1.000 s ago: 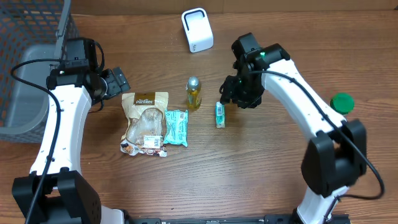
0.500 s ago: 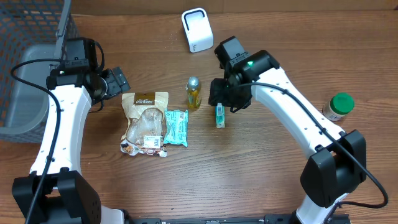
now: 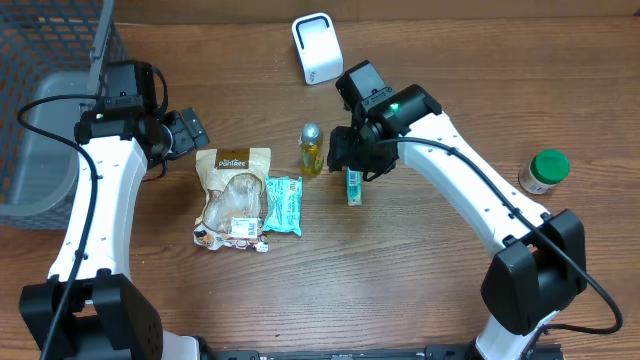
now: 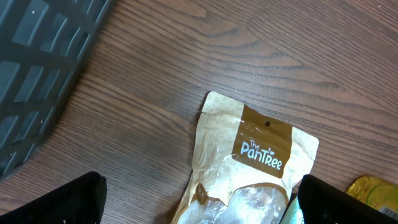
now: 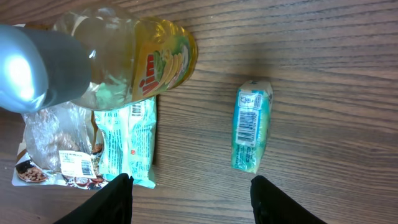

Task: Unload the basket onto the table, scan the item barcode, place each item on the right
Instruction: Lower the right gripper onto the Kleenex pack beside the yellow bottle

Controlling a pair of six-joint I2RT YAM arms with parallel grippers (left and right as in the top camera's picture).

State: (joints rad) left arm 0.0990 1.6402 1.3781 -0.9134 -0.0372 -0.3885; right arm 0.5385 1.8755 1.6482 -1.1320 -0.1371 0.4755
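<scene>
Overhead view: right tool (image 3: 350, 155) sits at centre frame, between the bottle (image 3: 311, 149) and the small box (image 3: 353, 186); contact cannot be judged from above.

Right wrist view: the two fingers (image 5: 118, 199) stand apart at the lower edge, with only bare table (image 5: 323, 74) between them. The small box lies flat right of centre, barcode label facing up, clear of both fingers. The bottle, yellow with a silver cap, fills the upper left.

The white scanner (image 3: 317, 48) stands at top centre, well apart from the box.

Left tool (image 3: 185, 132) is at upper left, jaws wide apart and holding nothing, just above the brown pouch (image 3: 233, 198). A teal packet (image 3: 283, 204) lies beside the pouch. A grey bin (image 3: 40, 150) is at the far left, and a green-lidded jar (image 3: 545, 170) at the right edge.
</scene>
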